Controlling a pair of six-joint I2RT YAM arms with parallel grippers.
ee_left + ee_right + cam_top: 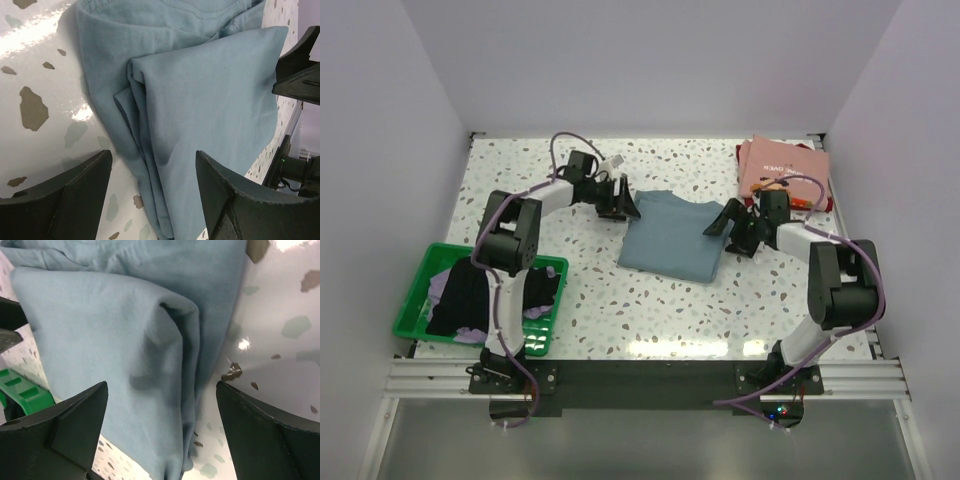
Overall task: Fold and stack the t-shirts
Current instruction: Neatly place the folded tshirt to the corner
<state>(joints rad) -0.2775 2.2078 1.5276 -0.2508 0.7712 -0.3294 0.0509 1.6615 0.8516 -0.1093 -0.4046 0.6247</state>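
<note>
At the centre of the white speckled terrazzo table [620,310], the plain dusty grey-blue t-shirt [670,240] lies folded into a rough rectangle. Its 9 o'clock edge is doubled into loose, uneven layers in the left wrist view. Its 3 o'clock edge shows a rounded fold with a small bump in the right wrist view. Bare tabletop shows at 6 o'clock, between the shirt and the arm bases, and in a strip at 12 o'clock up to the back wall.

A pink folded t-shirt [782,165] with a small print sits at 1 o'clock, near the right wall. The green plastic mesh basket [412,300] stands at 8 o'clock, holding black cloth [460,295] and lavender cloth [535,312].

Both arms reach forward, elbows raised, wrists angled inward. The left gripper [625,205] is at the shirt's 10 o'clock corner and the right gripper [720,222] at its 2 o'clock edge. Each has its jaws spread wide over the cloth and grips nothing.
</note>
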